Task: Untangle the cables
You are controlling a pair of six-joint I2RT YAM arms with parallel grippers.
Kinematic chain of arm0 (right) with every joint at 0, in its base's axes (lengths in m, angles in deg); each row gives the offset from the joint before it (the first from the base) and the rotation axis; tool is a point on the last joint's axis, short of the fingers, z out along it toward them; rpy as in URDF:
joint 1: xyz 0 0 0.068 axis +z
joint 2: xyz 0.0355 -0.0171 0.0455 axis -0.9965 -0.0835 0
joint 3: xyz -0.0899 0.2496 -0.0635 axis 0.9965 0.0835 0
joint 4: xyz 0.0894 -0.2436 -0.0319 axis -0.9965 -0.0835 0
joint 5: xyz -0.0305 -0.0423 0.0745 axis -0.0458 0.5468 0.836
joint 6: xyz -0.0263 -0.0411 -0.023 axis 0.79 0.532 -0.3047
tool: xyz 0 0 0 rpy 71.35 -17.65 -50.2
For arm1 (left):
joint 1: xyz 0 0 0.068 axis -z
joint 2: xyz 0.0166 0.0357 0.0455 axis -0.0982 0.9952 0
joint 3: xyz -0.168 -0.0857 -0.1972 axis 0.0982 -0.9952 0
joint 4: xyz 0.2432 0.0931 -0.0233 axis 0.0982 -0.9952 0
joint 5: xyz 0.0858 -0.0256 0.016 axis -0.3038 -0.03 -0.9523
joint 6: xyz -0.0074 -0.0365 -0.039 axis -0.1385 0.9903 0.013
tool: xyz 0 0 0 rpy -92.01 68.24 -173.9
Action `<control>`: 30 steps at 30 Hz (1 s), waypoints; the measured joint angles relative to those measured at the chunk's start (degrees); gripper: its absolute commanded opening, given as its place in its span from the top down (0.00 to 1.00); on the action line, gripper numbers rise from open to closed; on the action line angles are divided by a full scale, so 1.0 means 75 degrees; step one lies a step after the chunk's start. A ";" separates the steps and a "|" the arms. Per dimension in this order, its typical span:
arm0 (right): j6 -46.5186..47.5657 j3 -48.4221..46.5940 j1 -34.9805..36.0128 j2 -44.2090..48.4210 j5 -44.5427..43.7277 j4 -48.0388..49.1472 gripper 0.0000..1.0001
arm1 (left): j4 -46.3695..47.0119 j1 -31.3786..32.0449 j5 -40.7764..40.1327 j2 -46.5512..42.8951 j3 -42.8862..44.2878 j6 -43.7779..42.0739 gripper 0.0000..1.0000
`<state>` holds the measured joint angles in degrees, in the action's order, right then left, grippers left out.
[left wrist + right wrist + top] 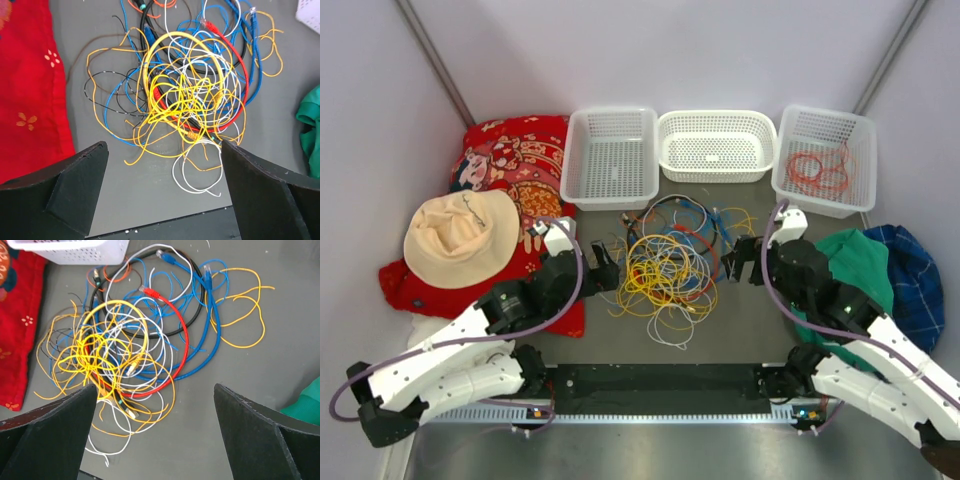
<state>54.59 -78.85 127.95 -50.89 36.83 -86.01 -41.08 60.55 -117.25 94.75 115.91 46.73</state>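
A tangled heap of cables (665, 265) in yellow, white, blue, red and black lies on the grey table in front of the baskets. Seen from the left wrist, the cables (185, 90) spread beyond my left gripper (165, 187), which is open with bare table between its fingers. From the right wrist, the cables (135, 345) lie ahead and to the left of my right gripper (155, 432), also open and holding nothing. In the top view the left gripper (605, 272) sits just left of the heap and the right gripper (740, 262) just right of it.
Three white baskets line the back: left (582, 160), middle (670, 155), and right (790, 180) with a coiled orange wire (817, 172) in it. A red cloth (515, 150) with a beige hat (460, 235) lies left. Green (860, 262) and blue (910, 270) cloths lie right.
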 measured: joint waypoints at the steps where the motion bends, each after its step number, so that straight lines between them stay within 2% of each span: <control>1: -0.0041 0.0000 0.0000 -0.0052 0.0003 -0.0032 0.01 | -0.0064 0.0000 -0.0009 -0.0154 0.0000 -0.0032 0.01; 9: -0.0565 0.0082 0.0003 0.0102 -0.0076 -0.0175 0.01 | -0.0082 0.0000 0.0122 -0.0519 -0.0082 -0.0175 0.01; 16: -0.1314 0.0606 0.0009 0.0108 -0.1282 -0.0801 0.01 | 0.0254 0.0000 0.0460 0.0140 -0.0606 -0.0125 0.01; 21: -0.1309 0.0670 0.0015 0.0044 -0.1303 -0.0877 0.01 | 0.0734 -0.0003 0.0586 0.0256 -0.0804 -0.0154 0.01; 24: -0.1376 0.0673 0.0006 -0.0493 -0.1174 -0.0743 0.02 | 0.1035 -0.0006 0.0679 0.0548 -0.0860 -0.0181 0.01; 27: -0.1480 0.0708 -0.0131 -0.1536 -0.0898 -0.0385 0.05 | 0.1294 -0.0006 0.0810 0.1139 -0.0868 -0.0195 0.01; 30: -0.1577 0.0708 -0.0761 -0.2707 -0.0393 0.0154 0.10 | 0.1451 -0.0006 0.0933 0.1632 -0.0868 -0.0219 0.01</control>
<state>42.77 -73.54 122.25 -71.20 33.87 -84.85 -30.19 60.51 -110.26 106.99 109.40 45.09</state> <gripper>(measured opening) 0.951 0.989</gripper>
